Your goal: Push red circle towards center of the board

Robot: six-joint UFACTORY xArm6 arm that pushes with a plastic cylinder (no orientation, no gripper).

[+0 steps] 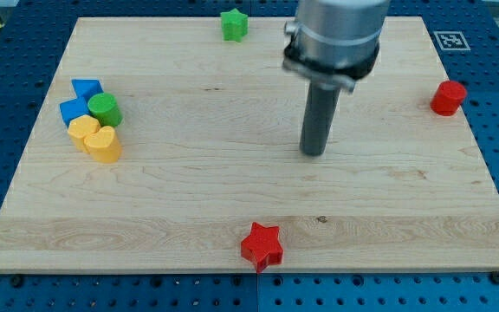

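Note:
The red circle [448, 97] stands at the board's right edge, in the upper half of the view. My tip [314, 153] rests on the wooden board [232, 191] a little right of its middle, well to the left of the red circle and slightly lower in the view. Nothing touches the tip. The arm's grey body comes down from the view's top above the rod.
A red star [262, 245] lies at the bottom edge near the middle. A green star [234, 24] lies at the top edge. At the left sit two blue blocks [80, 100], a green circle [105, 110], a yellow block [83, 130] and a yellow heart [104, 144], clustered.

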